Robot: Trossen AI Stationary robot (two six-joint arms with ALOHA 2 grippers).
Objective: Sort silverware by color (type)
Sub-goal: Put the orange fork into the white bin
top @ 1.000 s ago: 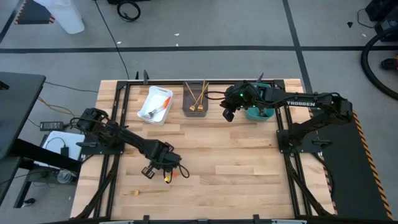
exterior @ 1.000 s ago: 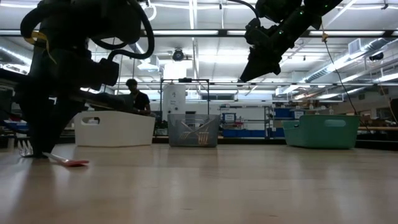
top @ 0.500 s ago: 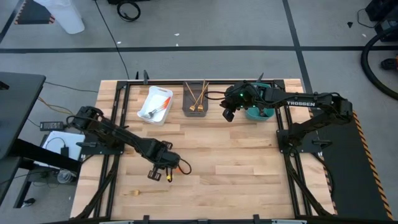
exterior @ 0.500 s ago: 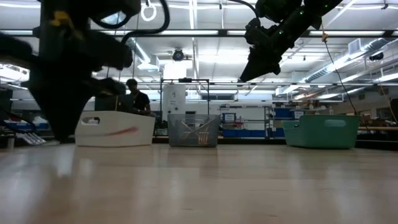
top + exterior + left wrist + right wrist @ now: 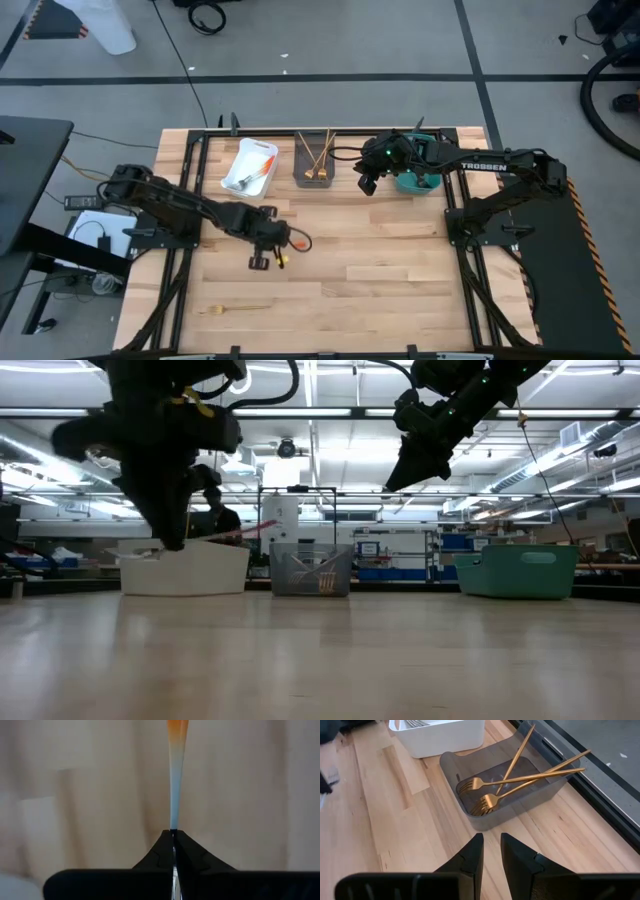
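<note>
Gripping an orange-handled utensil [image 5: 174, 775] between closed fingers [image 5: 165, 851], the left gripper [image 5: 266, 252] hangs above the wooden surface [image 5: 370, 270], in front of the white bin [image 5: 249, 168] and well apart from it. Seen from the left wrist, the utensil runs straight out from the fingertips, pale near the grip and orange farther out (its head sticks out on the other side of the fingers). The white bin holds orange and silver pieces. Just beside it stands the grey bin [image 5: 535, 795], with three gold forks [image 5: 515, 780] crossed inside, their handles leaning over its rim. The right gripper [image 5: 366, 184] is raised between the grey bin and the teal bin [image 5: 415, 182], its fingers [image 5: 472, 857] narrowly parted and holding nothing. One gold fork [image 5: 238, 308] lies alone on the surface, far in front of the white bin, near the surface's front edge.
</note>
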